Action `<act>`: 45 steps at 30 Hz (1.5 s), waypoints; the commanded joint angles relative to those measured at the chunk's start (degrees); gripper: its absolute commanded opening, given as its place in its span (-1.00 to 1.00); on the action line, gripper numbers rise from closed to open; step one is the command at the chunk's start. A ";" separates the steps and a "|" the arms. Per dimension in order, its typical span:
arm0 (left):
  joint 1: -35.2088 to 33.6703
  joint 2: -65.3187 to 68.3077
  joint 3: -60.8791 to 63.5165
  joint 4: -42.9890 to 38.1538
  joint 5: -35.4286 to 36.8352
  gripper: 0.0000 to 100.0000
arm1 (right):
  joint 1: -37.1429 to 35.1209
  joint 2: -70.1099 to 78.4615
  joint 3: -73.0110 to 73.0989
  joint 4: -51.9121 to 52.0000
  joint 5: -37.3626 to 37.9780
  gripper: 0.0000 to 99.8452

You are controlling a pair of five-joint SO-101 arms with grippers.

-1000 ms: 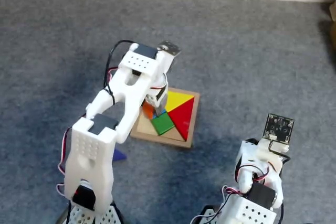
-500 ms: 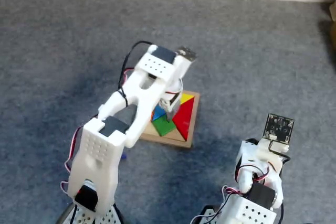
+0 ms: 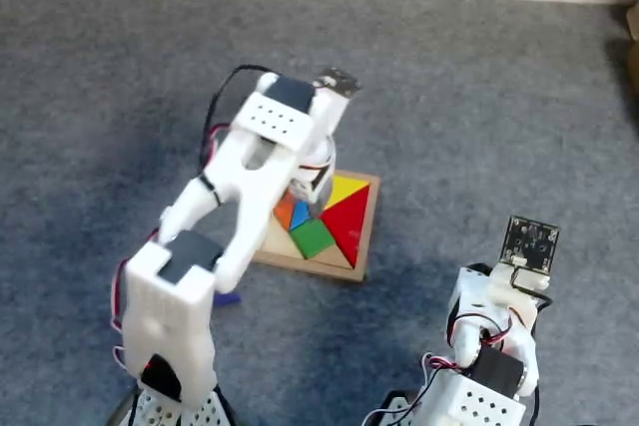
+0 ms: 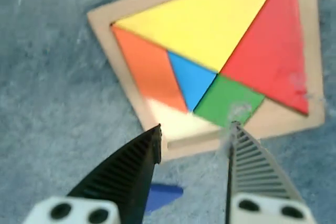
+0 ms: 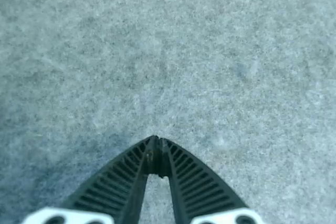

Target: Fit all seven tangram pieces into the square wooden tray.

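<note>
Sq. wooden tray [image 4: 286,121] lies on grey carpet [image 5: 168,51] w/ five flat pieces in it: yellow triangle [image 4: 210,19], red triangle [image 4: 273,51], orange piece [image 4: 149,69], small blue triangle [image 4: 191,80], green square [image 4: 226,100]. Bare wood shows along one edge. Dark blue piece [image 4: 164,195] sits on carpet just outside. Left claw [image 4: 195,128] hangs spread over tray edge. Right claw [image 5: 158,145] is pressed together over carpet, well apart.
</note>
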 commanded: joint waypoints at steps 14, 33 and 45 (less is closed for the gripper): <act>-17.10 -38.11 40.84 -9.41 8.00 -0.57 | 0.31 -0.84 5.41 -1.27 0.00 -0.99; -21.93 -40.57 60.97 -14.07 32.09 -0.57 | 0.31 -0.84 5.41 -1.10 0.00 -0.99; -17.71 -40.57 74.51 -32.97 39.30 -0.57 | 0.40 -0.84 5.41 -1.10 0.00 -0.99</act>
